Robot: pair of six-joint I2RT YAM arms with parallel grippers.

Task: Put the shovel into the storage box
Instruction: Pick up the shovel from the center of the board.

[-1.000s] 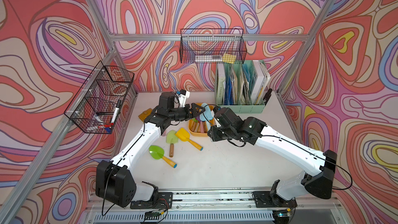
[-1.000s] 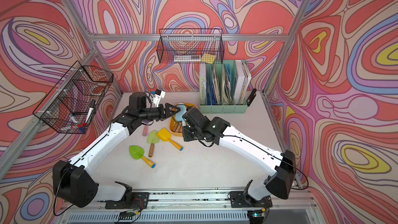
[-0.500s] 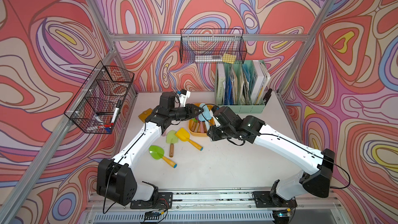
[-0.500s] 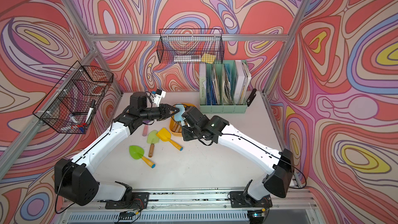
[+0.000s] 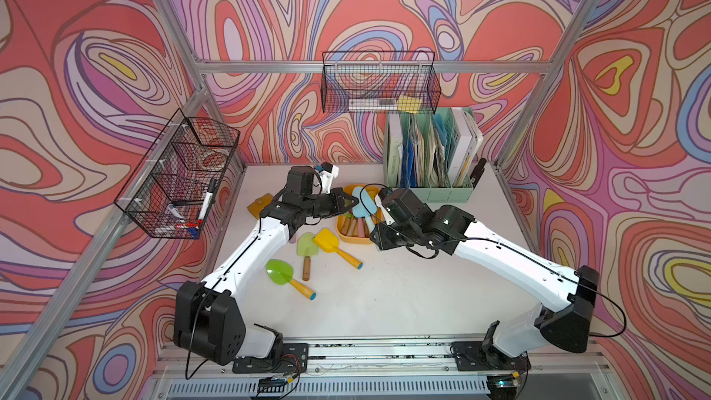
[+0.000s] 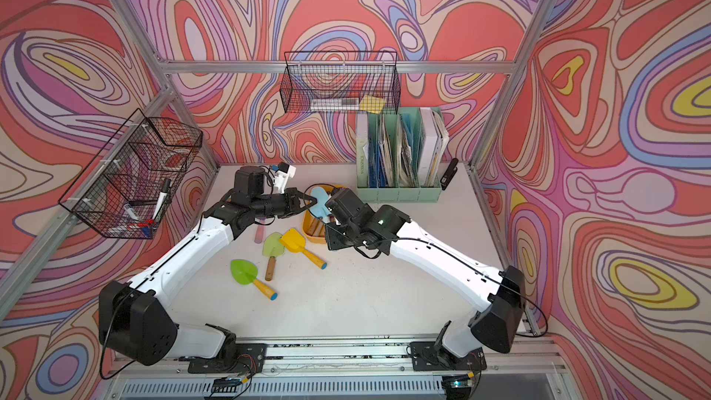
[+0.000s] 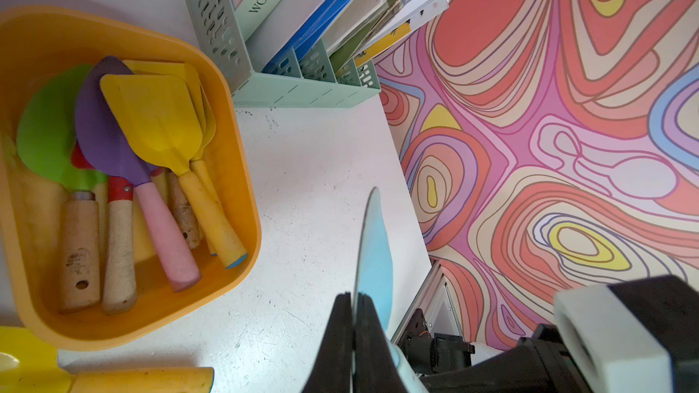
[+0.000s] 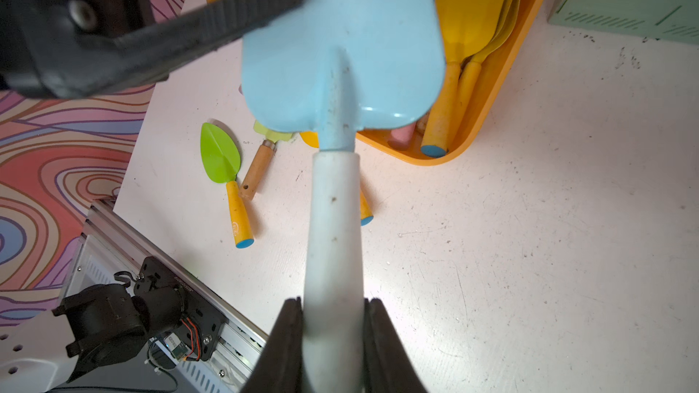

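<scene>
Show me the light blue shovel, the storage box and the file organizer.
light blue shovel (image 8: 340, 39), right wrist view, blade.
storage box (image 7: 246, 190), left wrist view, rim.
file organizer (image 5: 450, 193), in a top view, front wall.

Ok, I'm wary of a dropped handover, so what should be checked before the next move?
1. Blade of the blue shovel gripped by the left pincer: ok.
2. Its handle clamped by the right pincer: ok.
3. Shovel over the storage box: overlaps it in both top views, ok.
4. Room in the box: stored shovels crowd it, cannot tell.
5. Three loose shovels lie on the table outside the box: ok.
</scene>
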